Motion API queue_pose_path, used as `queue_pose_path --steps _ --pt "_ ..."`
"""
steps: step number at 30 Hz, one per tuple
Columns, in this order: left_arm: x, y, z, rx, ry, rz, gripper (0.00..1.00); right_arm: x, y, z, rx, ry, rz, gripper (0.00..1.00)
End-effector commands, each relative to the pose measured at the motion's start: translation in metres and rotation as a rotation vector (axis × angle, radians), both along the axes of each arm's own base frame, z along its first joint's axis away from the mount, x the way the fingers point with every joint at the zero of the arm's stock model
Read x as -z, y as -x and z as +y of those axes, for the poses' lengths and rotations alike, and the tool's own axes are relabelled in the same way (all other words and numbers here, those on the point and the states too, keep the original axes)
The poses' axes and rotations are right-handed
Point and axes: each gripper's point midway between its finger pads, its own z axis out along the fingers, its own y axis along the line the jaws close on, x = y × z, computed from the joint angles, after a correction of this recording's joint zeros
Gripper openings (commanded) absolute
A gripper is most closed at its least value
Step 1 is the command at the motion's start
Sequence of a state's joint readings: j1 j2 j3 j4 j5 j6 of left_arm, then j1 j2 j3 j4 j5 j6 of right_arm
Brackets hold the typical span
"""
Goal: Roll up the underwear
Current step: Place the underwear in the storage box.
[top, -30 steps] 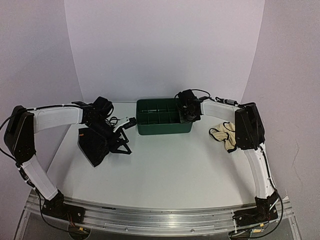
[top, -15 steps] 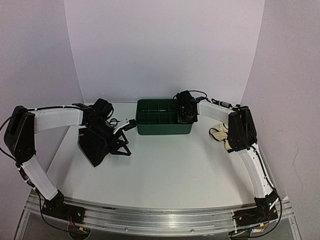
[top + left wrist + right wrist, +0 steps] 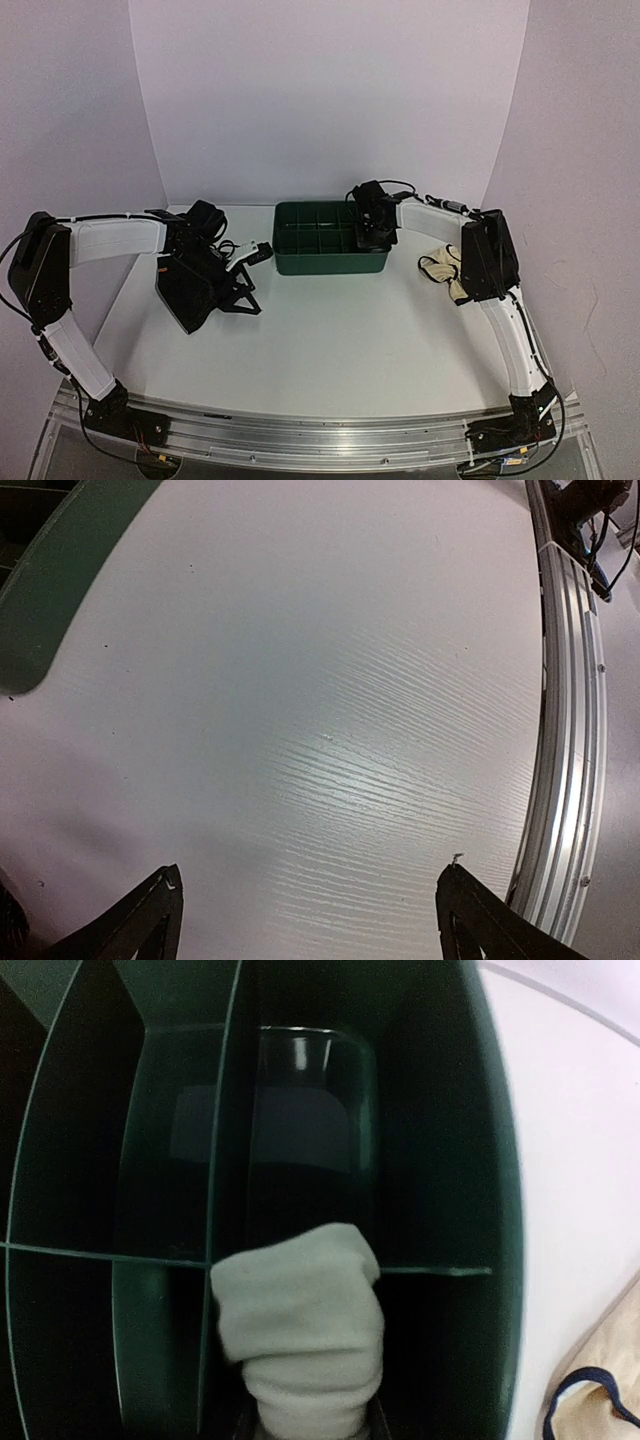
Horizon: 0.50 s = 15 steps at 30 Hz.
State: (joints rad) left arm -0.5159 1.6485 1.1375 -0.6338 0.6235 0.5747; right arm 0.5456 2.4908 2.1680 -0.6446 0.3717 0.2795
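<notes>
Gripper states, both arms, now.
Left gripper: open, empty.
Right gripper: cannot tell; it sits at the pale rolled underwear in the green tray.

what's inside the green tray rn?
One pale rolled underwear is in a right-end compartment of the green tray, below the right tool. Nearby compartments look dark; the roll covers its own compartment's floor.

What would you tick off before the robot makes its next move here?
1. Pale roll sits in the green tray: ok.
2. Right gripper free of the roll: cannot tell.
3. Left gripper open, nothing between its fingers: ok.
4. Black underwear rolled: not ok, spread on the table.
5. Cream underwear rolled: not ok, loose beside the right arm.
</notes>
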Motion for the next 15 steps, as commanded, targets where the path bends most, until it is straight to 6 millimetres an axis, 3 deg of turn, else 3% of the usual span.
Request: queue_pose_path --steps 1,6,11,15 --pt "-0.015 -0.005 -0.002 -0.008 0.028 -0.051 0.87 -0.015 0.021 -0.009 -0.096 0.109 0.065 0.35" --pt "-0.017 -0.008 -0.002 -0.006 0.027 -0.07 0.87 -0.047 0.015 -0.005 -0.135 0.108 0.006 0.38" --pt "-0.017 -0.009 -0.002 -0.004 0.026 -0.077 0.87 -0.053 0.016 -0.005 -0.153 0.117 -0.002 0.42" --pt "-0.015 -0.008 -0.001 -0.003 0.024 -0.075 0.87 -0.074 0.013 0.001 -0.166 0.081 -0.035 0.45"
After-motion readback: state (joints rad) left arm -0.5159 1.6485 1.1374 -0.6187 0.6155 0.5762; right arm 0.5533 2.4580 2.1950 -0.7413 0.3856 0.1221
